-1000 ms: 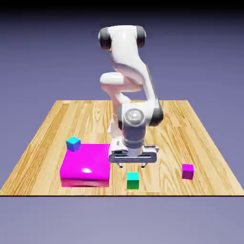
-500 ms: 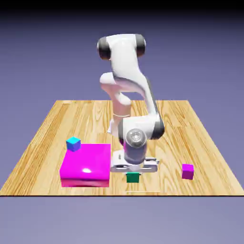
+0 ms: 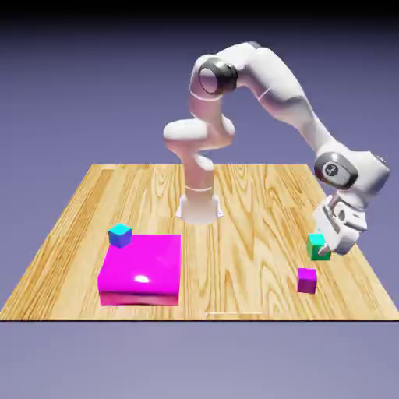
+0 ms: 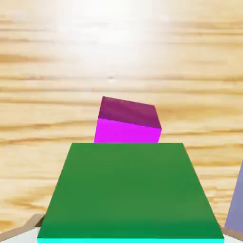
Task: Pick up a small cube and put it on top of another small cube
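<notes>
Green cube hangs in the pincer near the small purple cube

In the exterior view, the white arm [image 3: 277, 86] rises from its base on the wooden bench [image 3: 241, 257], arches over and comes down at the exterior view's right. Its pincer [image 3: 320, 248] is tilted and closed on the green cube [image 3: 317, 247], whose visible faces are a bright teal-green and a darker green. Part of that cube is hidden behind the pincer. The small purple cube [image 3: 307, 281] sits on the bench, lower in the picture than the green one and near it; the two are apart. Well apart from them, toward the exterior view's left, lies the large flat magenta block [image 3: 141, 269], with a bright spot of light on its top. A tiny blue cube [image 3: 120, 236] shows at that block's upper left corner; whether the two touch, I cannot tell.

In the hand view, the green cube fills the lower middle, large, held between the fingertips, which show only in part at the bottom corners. A cyan strip of it runs along the bottom edge. Just above it in the picture, the purple cube shows two faces, one dark and one bright, its lower part covered by the green cube. Wood grain surrounds them, with a white glare at the top. A blue-violet patch of backdrop [image 4: 236, 204] shows at the right edge.
</notes>
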Tool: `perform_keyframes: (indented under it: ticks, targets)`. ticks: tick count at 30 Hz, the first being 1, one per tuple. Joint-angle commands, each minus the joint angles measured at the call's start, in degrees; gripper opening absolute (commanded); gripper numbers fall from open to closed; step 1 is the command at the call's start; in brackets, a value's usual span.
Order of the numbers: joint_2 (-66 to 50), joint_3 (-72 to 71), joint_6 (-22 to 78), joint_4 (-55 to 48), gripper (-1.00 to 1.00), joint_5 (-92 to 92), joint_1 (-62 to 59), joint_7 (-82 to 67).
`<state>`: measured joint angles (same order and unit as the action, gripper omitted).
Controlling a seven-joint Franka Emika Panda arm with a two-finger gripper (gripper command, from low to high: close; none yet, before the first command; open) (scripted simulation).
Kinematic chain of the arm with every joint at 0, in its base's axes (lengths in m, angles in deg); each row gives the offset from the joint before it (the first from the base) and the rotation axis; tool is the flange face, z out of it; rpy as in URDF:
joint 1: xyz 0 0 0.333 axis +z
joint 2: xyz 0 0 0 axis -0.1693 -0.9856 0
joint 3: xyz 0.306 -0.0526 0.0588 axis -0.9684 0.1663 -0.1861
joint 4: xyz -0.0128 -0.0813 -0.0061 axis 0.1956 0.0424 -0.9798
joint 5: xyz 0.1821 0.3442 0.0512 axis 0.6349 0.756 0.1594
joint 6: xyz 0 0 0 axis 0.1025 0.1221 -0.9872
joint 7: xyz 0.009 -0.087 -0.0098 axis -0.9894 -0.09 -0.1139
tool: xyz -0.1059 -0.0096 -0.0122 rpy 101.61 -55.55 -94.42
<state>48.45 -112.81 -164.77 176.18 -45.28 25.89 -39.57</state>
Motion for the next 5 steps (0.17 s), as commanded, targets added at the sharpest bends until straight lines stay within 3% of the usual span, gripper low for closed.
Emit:
perform_keyframes:
  ticks: [1,5]
  targets:
    - [0.00,0.00,-0.03,0.00,1.00,-0.19,0.00,0.10]
    - [5.44,-3.24,7.09,-2.77,1.00,5.02,-0.17,-3.36]
